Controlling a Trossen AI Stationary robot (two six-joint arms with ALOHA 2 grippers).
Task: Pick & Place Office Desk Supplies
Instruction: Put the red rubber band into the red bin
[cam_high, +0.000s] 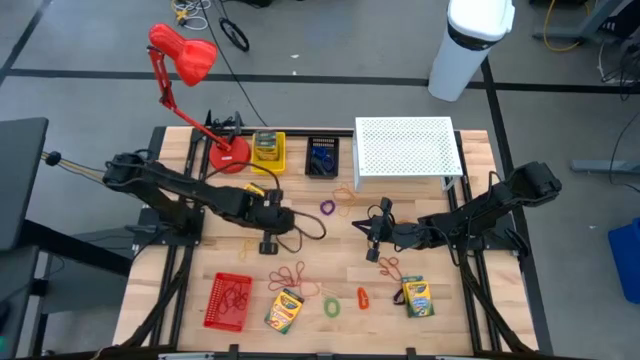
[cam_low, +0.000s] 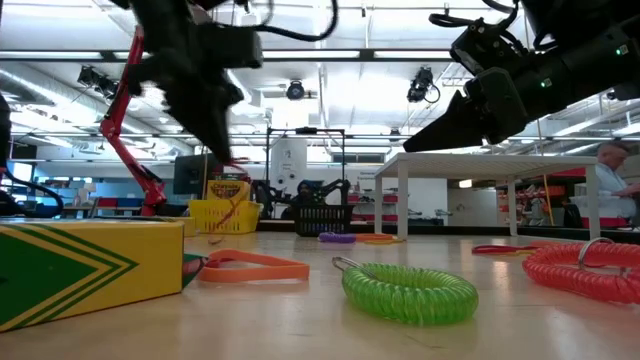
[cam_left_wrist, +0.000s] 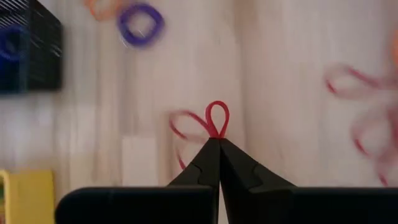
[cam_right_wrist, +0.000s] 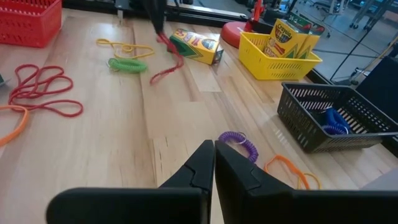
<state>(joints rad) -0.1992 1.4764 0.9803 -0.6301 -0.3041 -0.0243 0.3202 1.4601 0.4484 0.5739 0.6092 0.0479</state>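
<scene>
My left gripper (cam_high: 268, 243) hangs above the middle of the table, shut on a thin red rubber band (cam_left_wrist: 216, 118). My right gripper (cam_high: 372, 240) waits shut with nothing in it, right of centre above the wood. More red rubber bands (cam_high: 290, 275) lie loose on the table. Two crayon boxes (cam_high: 284, 310) (cam_high: 416, 296) lie near the front edge, with a green coil (cam_high: 332, 306) and an orange-red coil (cam_high: 362, 297) between them. A purple coil (cam_high: 327, 207) lies behind the grippers. Another crayon box stands in the yellow basket (cam_high: 268, 150). My left gripper pinches the red rubber band between its two fingertips (cam_left_wrist: 211, 152), slanting down from above. A small loop of the band (cam_left_wrist: 217, 111) sticks out past the tips. The rest hangs slack below the fingers (cam_right_wrist: 165, 61); whether its lower end touches the table, I cannot tell.
A red basket (cam_high: 228, 300) with rubber bands sits at the front left. At the back stand a black basket (cam_high: 321, 157) with blue coils, a white perforated riser (cam_high: 405, 150) and a red desk lamp (cam_high: 185, 60). Bare wood lies between the two grippers.
</scene>
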